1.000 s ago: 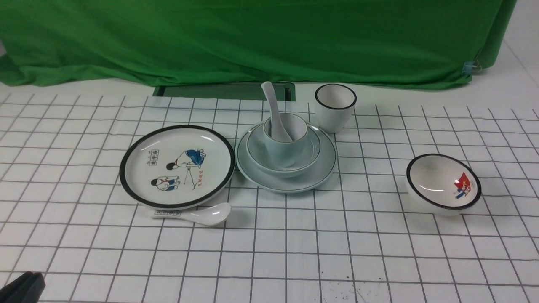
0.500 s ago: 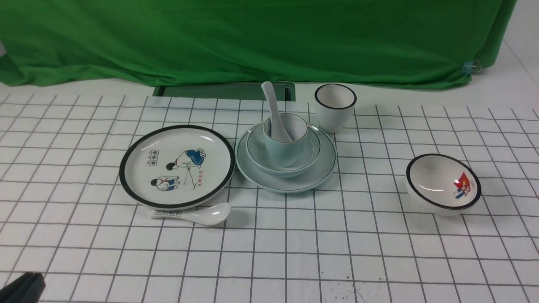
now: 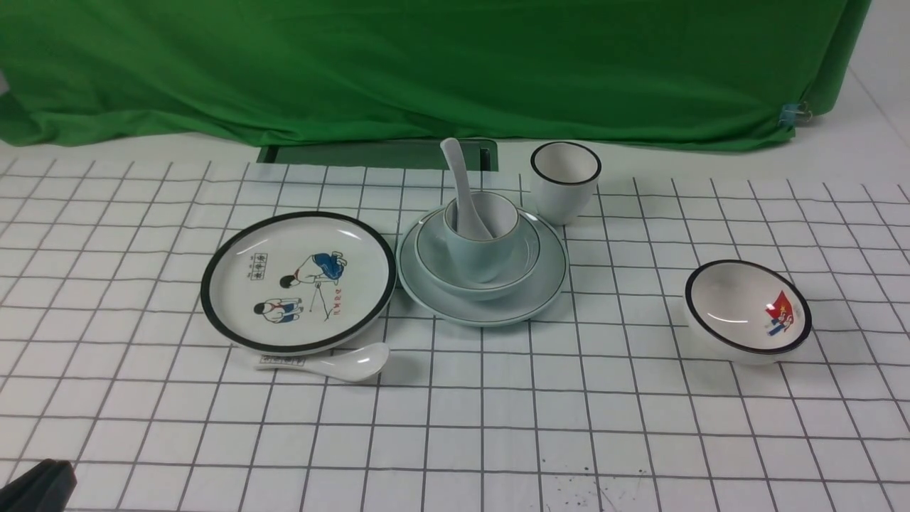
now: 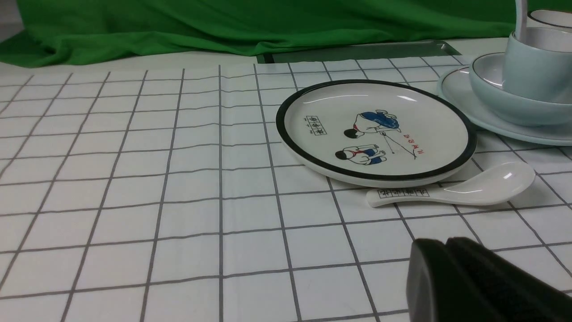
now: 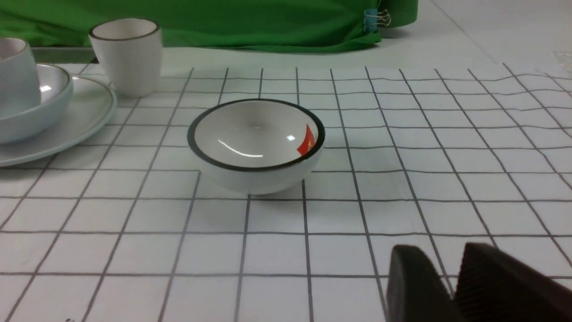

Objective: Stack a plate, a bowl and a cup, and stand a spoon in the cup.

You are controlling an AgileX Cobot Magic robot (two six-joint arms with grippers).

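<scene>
Front view: at the near left corner the left gripper (image 3: 35,485) shows as a dark tip well above the checked cloth (image 3: 498,427); in its wrist view its fingers (image 4: 451,273) are pressed together with nothing between them. Right of it lies the cartoon plate (image 3: 298,281), with the printed spoon (image 3: 334,363) just beside its near edge, bowl end pointing right. Next, at the middle, sits the plate (image 3: 547,284), close beside the cartoon plate. On it rests the bowl (image 3: 522,259), and in the bowl stands the cup (image 3: 478,249). The spoon (image 3: 458,185) stands in the cup, its handle leaning to the far left. Just beyond the plate's far right edge stands the black-rimmed cup (image 3: 565,181). Well to the right lies the flag bowl (image 3: 746,309), alone. The right gripper (image 5: 451,277), seen only in its wrist view, is well short of the flag bowl, its fingers (image 5: 415,286) narrowly parted and empty.
</scene>
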